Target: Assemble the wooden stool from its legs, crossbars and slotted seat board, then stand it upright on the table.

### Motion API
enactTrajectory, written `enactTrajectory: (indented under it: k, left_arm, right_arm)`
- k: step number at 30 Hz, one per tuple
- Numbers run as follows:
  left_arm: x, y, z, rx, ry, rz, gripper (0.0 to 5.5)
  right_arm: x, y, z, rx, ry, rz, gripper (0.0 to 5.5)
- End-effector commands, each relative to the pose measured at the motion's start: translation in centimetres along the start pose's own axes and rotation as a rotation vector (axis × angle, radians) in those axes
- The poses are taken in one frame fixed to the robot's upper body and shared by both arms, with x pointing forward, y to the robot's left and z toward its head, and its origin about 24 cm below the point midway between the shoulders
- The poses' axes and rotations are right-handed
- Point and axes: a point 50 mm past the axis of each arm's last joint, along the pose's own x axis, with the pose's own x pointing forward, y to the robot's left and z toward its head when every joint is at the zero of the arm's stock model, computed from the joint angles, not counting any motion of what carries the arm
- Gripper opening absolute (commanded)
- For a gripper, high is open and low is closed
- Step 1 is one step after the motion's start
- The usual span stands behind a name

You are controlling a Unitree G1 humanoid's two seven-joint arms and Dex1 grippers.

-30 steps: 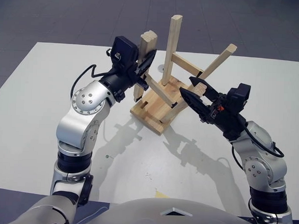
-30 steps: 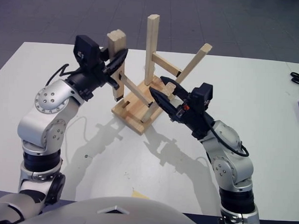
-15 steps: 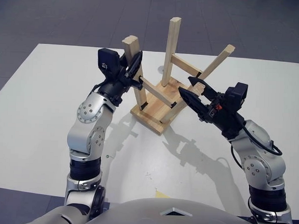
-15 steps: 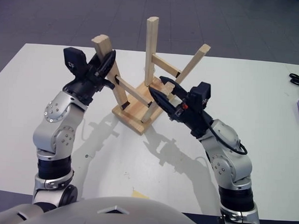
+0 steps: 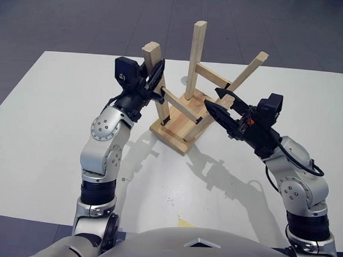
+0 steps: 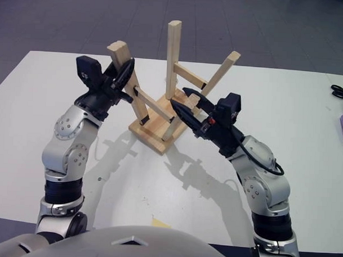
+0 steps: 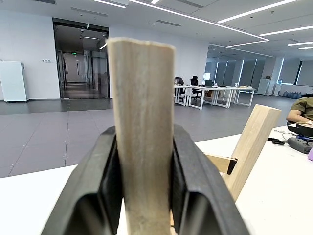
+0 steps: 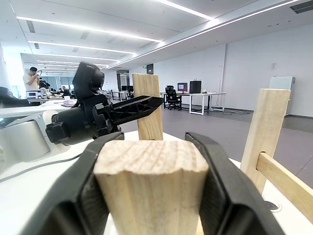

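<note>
Stool [image 5: 177,134]: inverted on table [image 5: 48,101], legs [image 5: 196,56] pointing up, splayed; left fingers [image 5: 156,73] clamp one, right fingers [image 5: 220,114] another.

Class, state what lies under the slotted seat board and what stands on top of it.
On top of the seat board, legs and crossbars point upward. Under it is the white table; its underside is covered from view.

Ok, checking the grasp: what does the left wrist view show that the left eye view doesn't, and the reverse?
Left wrist view adds both fingers pressed flat against the held leg's sides. Left eye view adds the seat board on the table and the right gripper shut on another leg. Both share the left gripper shut on its leg.
</note>
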Motion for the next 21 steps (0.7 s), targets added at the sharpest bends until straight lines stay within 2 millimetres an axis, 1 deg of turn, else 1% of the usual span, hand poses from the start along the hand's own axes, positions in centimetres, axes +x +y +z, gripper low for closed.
enactTrajectory:
  k: [1,6,10,14,16,19,21]
  left_arm:
    - [-0.6,-1.9,-1.8,-0.008,0.104,-0.139,1.04]
    - [-0.8,-1.7,-2.1,0.051,0.125,-0.18,1.04]
    - [-0.7,-1.8,-2.8,0.07,0.142,-0.208,1.04]
    - [-0.1,-1.6,-3.2,0.021,0.116,-0.165,1.04]
    - [0.3,-1.5,-3.0,0.009,0.093,-0.138,1.04]
    - [0.7,-0.7,-2.5,-0.008,0.051,-0.053,1.04]
    - [0.8,-0.3,-2.3,-0.011,0.032,-0.031,1.04]
  right_arm:
    - [-1.3,-0.1,-4.1,0.157,0.207,-0.067,2.09]
    - [-1.3,-0.2,-4.1,0.154,0.205,-0.072,2.09]
    - [-1.2,-0.1,-4.1,0.155,0.199,-0.072,2.09]
    - [-1.1,-0.1,-4.1,0.156,0.201,-0.067,2.09]
    - [-1.2,-0.1,-4.1,0.157,0.201,-0.069,2.09]
    - [-1.1,0.1,-4.2,0.163,0.207,-0.054,2.09]
    - [-1.0,0.1,-4.2,0.167,0.207,-0.052,2.09]
